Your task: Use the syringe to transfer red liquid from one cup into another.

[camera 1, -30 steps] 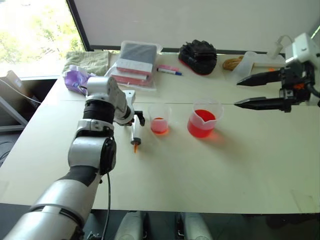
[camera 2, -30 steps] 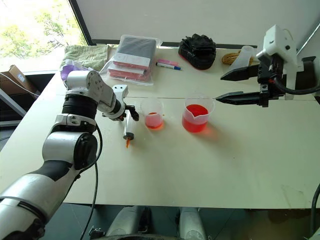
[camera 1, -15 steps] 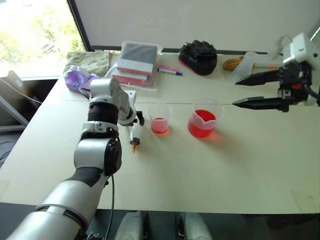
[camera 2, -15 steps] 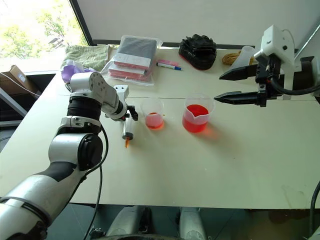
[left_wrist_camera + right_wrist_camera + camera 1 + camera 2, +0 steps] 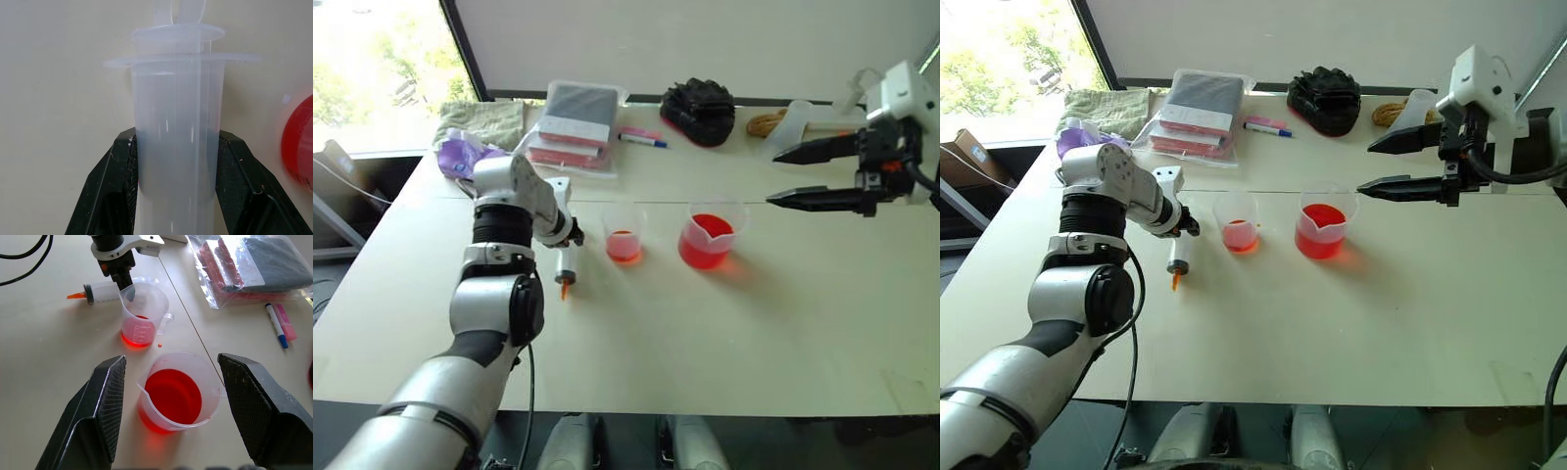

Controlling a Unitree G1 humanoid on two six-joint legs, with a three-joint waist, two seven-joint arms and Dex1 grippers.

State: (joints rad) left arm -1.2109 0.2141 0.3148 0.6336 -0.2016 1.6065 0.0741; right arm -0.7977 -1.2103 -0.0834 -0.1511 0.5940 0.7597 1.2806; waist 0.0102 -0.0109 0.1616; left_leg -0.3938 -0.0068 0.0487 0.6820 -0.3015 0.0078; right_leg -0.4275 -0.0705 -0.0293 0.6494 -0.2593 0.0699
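Observation:
The syringe (image 5: 566, 266) lies low on the table left of the cups, its orange tip toward me. My left gripper (image 5: 570, 238) is shut on its clear barrel (image 5: 176, 147), one black finger (image 5: 115, 176) on each side, just below the flange. The smaller cup (image 5: 625, 238) holds a little red liquid (image 5: 138, 337). To its right stands the larger spouted beaker (image 5: 708, 240), over half full of red liquid (image 5: 173, 396). My right gripper (image 5: 771, 180) hangs open in the air right of the beaker, nothing between its fingers.
Along the far edge lie a clear bag of red and dark items (image 5: 576, 122), a pink marker, a white pen with a blue cap, a black bundle (image 5: 700, 103), a green cloth (image 5: 489, 119), a purple bag (image 5: 460, 155) and a rope coil (image 5: 767, 124).
My left gripper has closed on the syringe barrel and drawn it slightly to the left, away from the smaller cup. The right gripper has kept still.

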